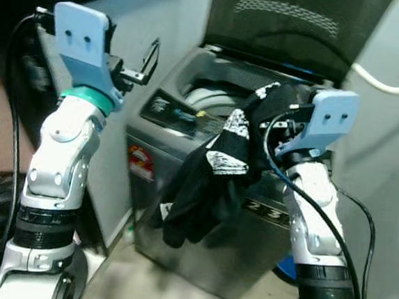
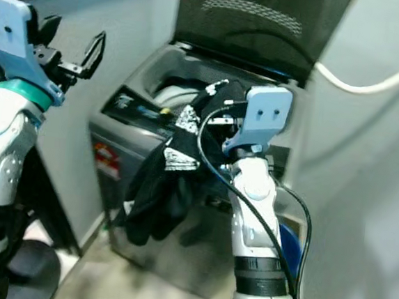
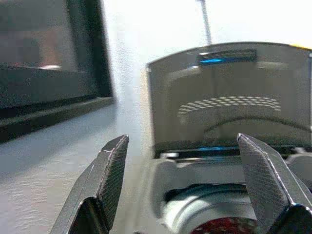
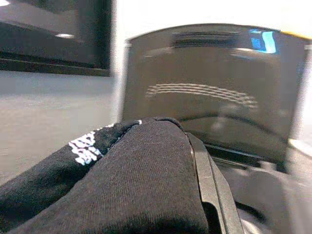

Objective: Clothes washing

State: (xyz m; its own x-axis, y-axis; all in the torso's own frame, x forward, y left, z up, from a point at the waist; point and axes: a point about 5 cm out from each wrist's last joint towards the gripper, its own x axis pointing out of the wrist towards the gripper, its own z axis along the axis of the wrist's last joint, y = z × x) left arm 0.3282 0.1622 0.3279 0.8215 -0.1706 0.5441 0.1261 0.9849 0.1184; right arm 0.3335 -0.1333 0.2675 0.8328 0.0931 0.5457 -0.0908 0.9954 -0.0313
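Left eye view gives me the right tool (image 1: pixel 275 118) raised in front of the washing machine (image 1: pixel 203 192), closed on a black garment (image 1: pixel 215 172) with white print. The cloth hangs down from it over the machine's front edge, short of the drum (image 1: pixel 207 98) just beyond. My left tool (image 1: pixel 140 64) is lifted off to the left, fingers (image 3: pixel 109 175) spread wide with nothing between them. The machine's lid (image 1: pixel 294 25) stands open behind both tools, and a white hose (image 1: pixel 390 82) runs along the wall to the right.
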